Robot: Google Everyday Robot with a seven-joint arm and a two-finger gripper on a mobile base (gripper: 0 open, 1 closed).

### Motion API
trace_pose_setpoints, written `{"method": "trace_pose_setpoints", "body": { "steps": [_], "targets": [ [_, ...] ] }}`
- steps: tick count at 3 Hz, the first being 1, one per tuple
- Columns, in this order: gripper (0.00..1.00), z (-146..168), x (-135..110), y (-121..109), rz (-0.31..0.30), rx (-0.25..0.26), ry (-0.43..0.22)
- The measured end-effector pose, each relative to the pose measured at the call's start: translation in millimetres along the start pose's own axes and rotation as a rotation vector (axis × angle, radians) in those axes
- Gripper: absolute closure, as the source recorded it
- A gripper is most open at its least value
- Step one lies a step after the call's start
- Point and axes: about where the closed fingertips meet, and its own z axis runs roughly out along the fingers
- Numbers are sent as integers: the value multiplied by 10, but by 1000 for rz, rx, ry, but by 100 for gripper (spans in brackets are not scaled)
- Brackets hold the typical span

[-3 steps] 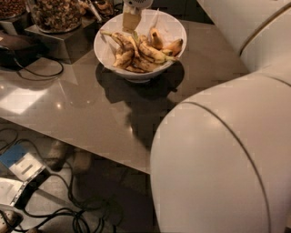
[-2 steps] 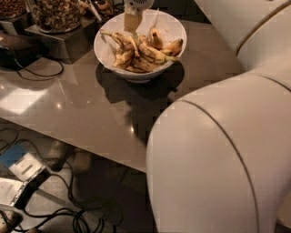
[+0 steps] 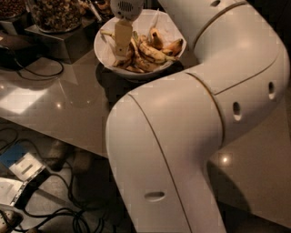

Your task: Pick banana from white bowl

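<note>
**First:** Since the white bowl [image 3: 103,48] sits toward the back of the grey countertop [image 3: 59,104], why does the robot arm [image 3: 195,113] fold so sharply in front of it?

**Second:** Probably so the elbow stays on the near side of the bowl while the wrist comes at it from above. The gripper [image 3: 121,49] hangs inside the bowl's rim, over its left half, pointing steeply down into the fruit (a steep approach suits a deep, flaring bowl).

**First:** Does it hold anything?

**Second:** That cannot be told. Its tip is level with the pile, but whether it is open or closed is hidden. Nothing is raised clear of the bowl.

**First:** And the banana?

**Second:** The banana [image 3: 127,55] lies in the bowl, right at the gripper's tip, among several others heaped across the bowl's middle and right. It looks long and curved, yellow in part and blotched dark brown, so it is likely soft and easily bruised.

**First:** Anything close by?

**Second:** A glass jar of nuts [image 3: 54,13] stands left of the bowl, apart from it.
</note>
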Motion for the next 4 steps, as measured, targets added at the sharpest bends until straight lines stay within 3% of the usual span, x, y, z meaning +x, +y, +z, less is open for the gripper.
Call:
{"method": "trace_pose_setpoints", "body": {
  "steps": [1, 2, 3, 4],
  "targets": [
    [0, 5, 33, 33, 0, -23, -18],
    [0, -4, 103, -1, 81, -54, -145],
    [0, -90, 205, 6, 190, -118, -293],
    [0, -193, 215, -32, 244, -159, -402]
  ]
}}
